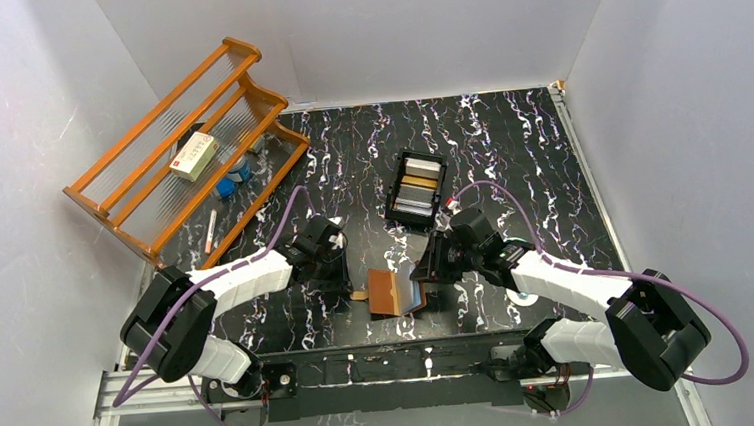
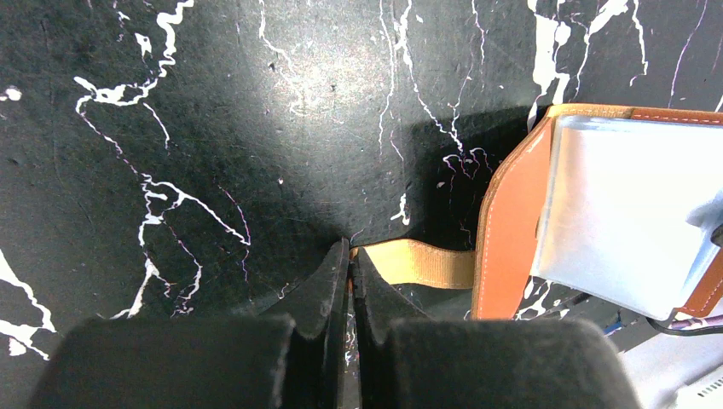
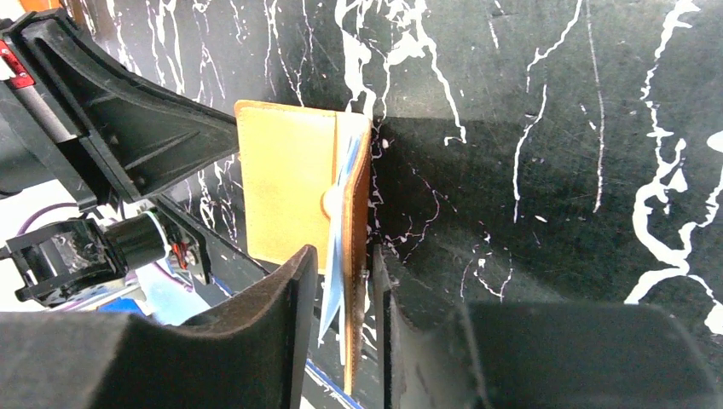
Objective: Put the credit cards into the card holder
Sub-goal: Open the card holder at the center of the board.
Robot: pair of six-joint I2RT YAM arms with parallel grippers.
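On the black marbled table [image 1: 550,161], the brown card holder [image 1: 395,292] stands open near the front edge. The left gripper [image 2: 349,256] has its jaws together on the holder's tan strap [image 2: 418,262]. The right gripper [image 3: 341,256] straddles its cover edge, and whether it clamps cannot be told. The credit cards [image 1: 419,185] lie in the black tray [image 1: 419,156] behind. Lettering on the packet [image 1: 194,156] in the wooden rack [image 1: 137,140] is unreadable.

Open tabletop [image 1: 380,245] between card holder [image 1: 392,292], tray [image 1: 397,186]

Overhead plus close-ups
Top camera looks down from behind; wrist cameras closely face the shared brown leather fold-over card holder [image 1: 395,292].
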